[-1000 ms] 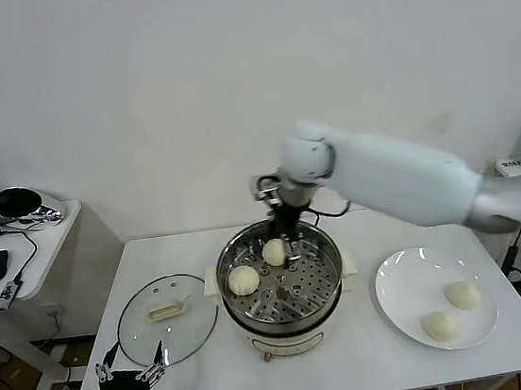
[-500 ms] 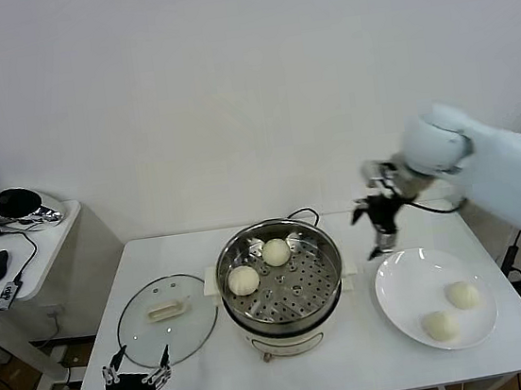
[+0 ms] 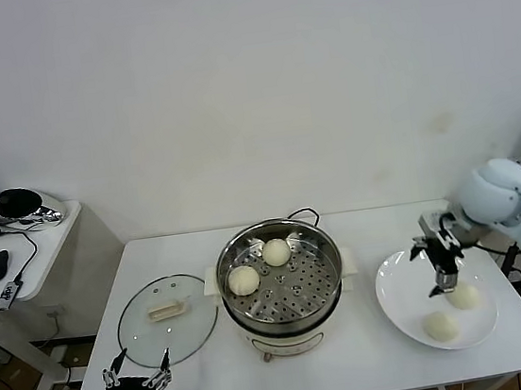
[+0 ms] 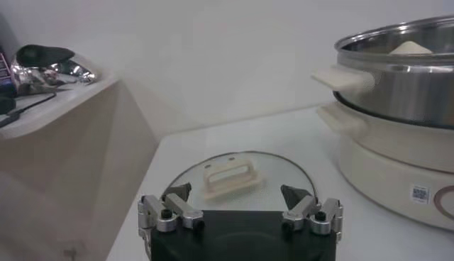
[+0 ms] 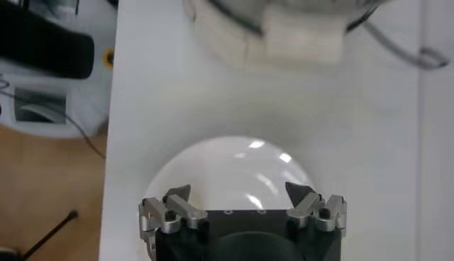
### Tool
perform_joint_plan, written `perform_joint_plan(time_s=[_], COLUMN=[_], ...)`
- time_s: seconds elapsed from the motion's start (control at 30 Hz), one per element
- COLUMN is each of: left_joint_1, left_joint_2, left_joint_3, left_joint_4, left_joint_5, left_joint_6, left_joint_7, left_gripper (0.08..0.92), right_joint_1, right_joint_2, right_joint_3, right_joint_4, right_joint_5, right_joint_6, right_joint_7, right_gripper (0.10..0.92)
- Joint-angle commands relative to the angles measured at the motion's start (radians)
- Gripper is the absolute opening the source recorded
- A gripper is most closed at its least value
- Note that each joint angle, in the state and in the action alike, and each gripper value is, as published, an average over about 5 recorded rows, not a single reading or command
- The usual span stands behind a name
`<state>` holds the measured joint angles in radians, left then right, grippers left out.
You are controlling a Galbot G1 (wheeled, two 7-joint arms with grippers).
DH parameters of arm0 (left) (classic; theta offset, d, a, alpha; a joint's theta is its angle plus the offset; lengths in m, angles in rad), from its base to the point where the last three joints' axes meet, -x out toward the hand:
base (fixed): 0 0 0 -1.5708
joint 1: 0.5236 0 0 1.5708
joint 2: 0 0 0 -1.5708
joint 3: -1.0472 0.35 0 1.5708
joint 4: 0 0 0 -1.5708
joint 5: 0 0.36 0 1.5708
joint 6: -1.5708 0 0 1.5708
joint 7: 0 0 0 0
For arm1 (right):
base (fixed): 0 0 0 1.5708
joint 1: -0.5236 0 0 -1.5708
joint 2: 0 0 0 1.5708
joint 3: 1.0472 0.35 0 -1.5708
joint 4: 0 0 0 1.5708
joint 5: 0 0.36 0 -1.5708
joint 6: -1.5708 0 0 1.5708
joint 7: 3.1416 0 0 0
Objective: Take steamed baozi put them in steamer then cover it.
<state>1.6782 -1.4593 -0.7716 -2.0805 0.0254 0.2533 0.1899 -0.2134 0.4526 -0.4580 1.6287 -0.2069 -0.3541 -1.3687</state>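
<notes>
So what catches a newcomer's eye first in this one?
The shiny open steamer at mid-table, with two baozi on its tray. Then the right tool, open, over the white plate holding two more buns. The glass cover lies flat left of the steamer.

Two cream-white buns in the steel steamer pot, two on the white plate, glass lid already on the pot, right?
Not quite. The clear glass lid with the cream-white handle is not on the pot; it lies flat on the white table to the robot's left of the round steel steamer pot, which stands uncovered. The head view shows this. Two buns in the pot and two on the white plate is correct.
</notes>
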Motion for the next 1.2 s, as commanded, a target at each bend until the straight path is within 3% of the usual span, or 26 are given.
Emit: perform_joint_plan(time_s=[0.03,1.2], left_joint_1=[0.000,-0.019], left_joint_2=[0.000,0.001], left_joint_3=[0.003,-0.002], left_joint_4=[0.018,0.059], left_joint_5=[0.003,0.008], left_joint_6=[0.000,0.004], left_joint_7=[-0.001,0.003], left_gripper=[0.823,0.823], right_joint_1=[-0.181,-0.200], right_joint_2=[-0.028,0.084], right_joint_3=[0.093,0.046], right_joint_4=[-0.017,-0.185], right_joint_5=[-0.097,-0.098], right_joint_6=[0.038,0.049], right_joint_7=[0.001,0.071], right_gripper=[0.823,0.823])
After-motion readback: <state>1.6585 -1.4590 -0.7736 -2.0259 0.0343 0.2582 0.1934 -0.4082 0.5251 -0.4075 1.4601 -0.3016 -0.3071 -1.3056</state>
